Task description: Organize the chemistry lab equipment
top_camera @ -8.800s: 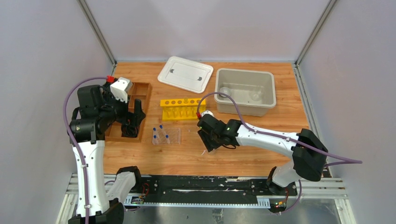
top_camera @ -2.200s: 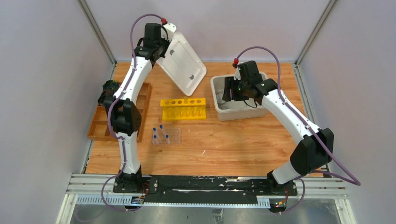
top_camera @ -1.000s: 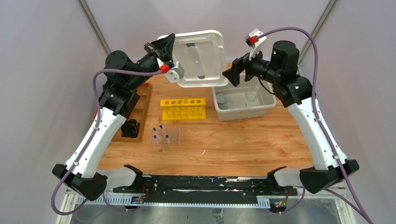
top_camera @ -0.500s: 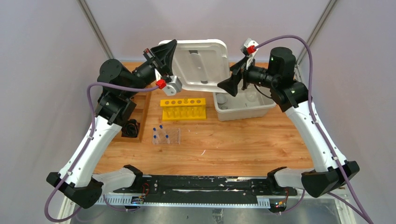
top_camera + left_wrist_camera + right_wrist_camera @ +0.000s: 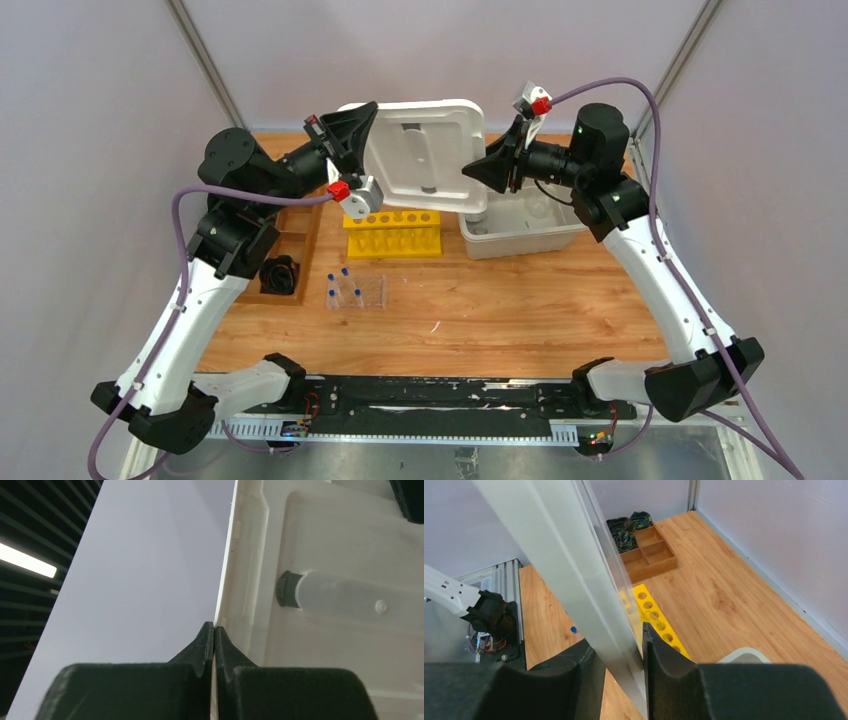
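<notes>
1. Top view: both arms are raised off the table (image 5: 560, 310) and hold a white lid (image 5: 420, 155) in the air between them. It hangs over the yellow rack (image 5: 395, 232) and the left part of the grey bin (image 5: 545, 235).
2. Lid is tilted, broad face w/ handle strip toward the cam. The strip runs roughly far-to-near in this view.
3. Left gripper (image 5: 362, 122) sits at the lid's upper-left edge. Right gripper (image 5: 477, 172) sits at its right edge.
4. Clear plastic rack (image 5: 368, 291) is on the table just in front of the yellow rack, not touching it. Its long axis runs left-right, parallel to the table's near edge.
5. Blue-capped tubes (image 5: 345, 272) stand upright in that rack's left end, caps up.
6. Small white triangle (image 5: 436, 326) lies flat on bare wood to the right of the clear rack. Too small to tell which way it points.
7. Wooden tray (image 5: 305, 235) is at the left, w/ a black item (image 5: 280, 272) in its near compartment.
8. Left wrist: left gripper (image 5: 214, 630) is pinched tight on the lid's thin rim, fingertips nearly meeting. Lid (image 5: 340, 540) fills the right side, and its handle strip runs away from the gripped rim.
9. Right wrist: right gripper (image 5: 618, 655) is narrowed onto the lid (image 5: 559, 565), seen edge-on, w/ one finger on each face.
10. Same view, below: yellow rack (image 5: 659, 627), wooden tray (image 5: 649, 555), one blue cap (image 5: 573, 629).
</notes>
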